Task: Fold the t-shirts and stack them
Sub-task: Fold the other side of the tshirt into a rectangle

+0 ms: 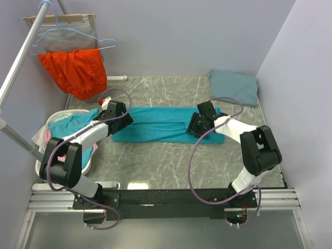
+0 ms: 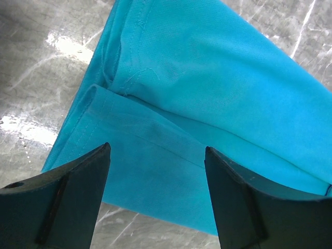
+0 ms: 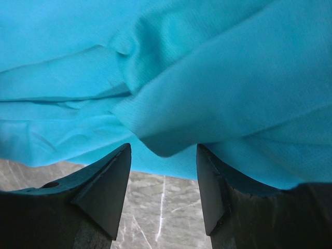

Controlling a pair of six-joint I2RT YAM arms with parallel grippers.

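Teal t-shirt [image 1: 155,125] lies as a long folded strip across the marble table [image 1: 166,166]. The left gripper [image 2: 155,150] is spread wide just above its left end. The right gripper [image 3: 163,150] is parted too, a cloth fold showing between its fingers, unclamped.

The left gripper [image 2: 156,155] hangs with its two dark fingers [image 2: 72,192] spread wide, nothing pinched between them. Beneath lies a teal t-shirt [image 2: 218,78], folded over itself, a stitched hem running along its left edge. Grey marble table [image 2: 41,62] with white veins and bright glare shows at left.
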